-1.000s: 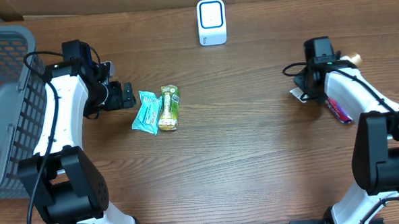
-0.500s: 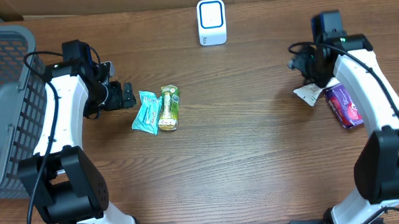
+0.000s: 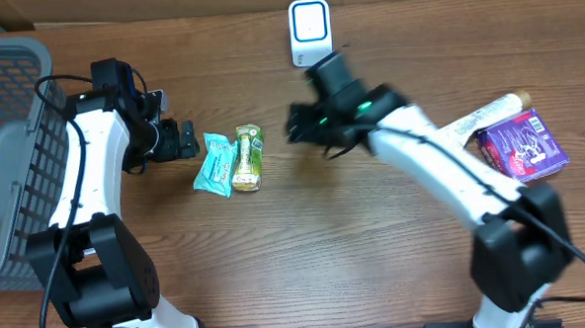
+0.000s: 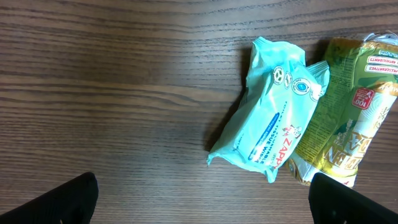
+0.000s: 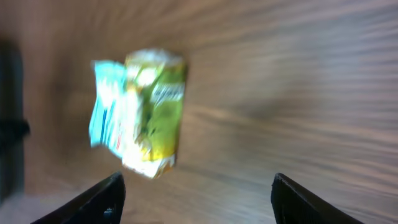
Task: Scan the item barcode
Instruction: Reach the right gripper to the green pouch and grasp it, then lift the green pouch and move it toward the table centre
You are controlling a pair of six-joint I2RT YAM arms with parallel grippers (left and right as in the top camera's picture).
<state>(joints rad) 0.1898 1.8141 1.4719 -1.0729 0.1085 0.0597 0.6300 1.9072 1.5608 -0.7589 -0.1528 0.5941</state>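
Observation:
Two snack packets lie side by side left of centre: a teal one point(image 3: 214, 164) point(image 4: 273, 124) point(image 5: 107, 119) and a yellow-green one point(image 3: 247, 158) point(image 4: 348, 124) point(image 5: 155, 112). A white barcode scanner point(image 3: 309, 32) stands at the back centre. My left gripper point(image 3: 185, 140) point(image 4: 205, 202) is open just left of the teal packet, holding nothing. Blurred by motion, my right gripper point(image 3: 301, 124) point(image 5: 196, 199) hangs open and empty in front of the scanner, right of the packets. A purple box point(image 3: 521, 146) lies at the far right.
A grey mesh basket point(image 3: 5, 147) fills the left edge. A cream tube-like packet point(image 3: 483, 116) lies next to the purple box. The wooden table point(image 3: 306, 252) runs bare across the front.
My right gripper has opened, left the cream tube-like packet on the table at the right and swung fast leftward to the centre. The left arm has not moved.

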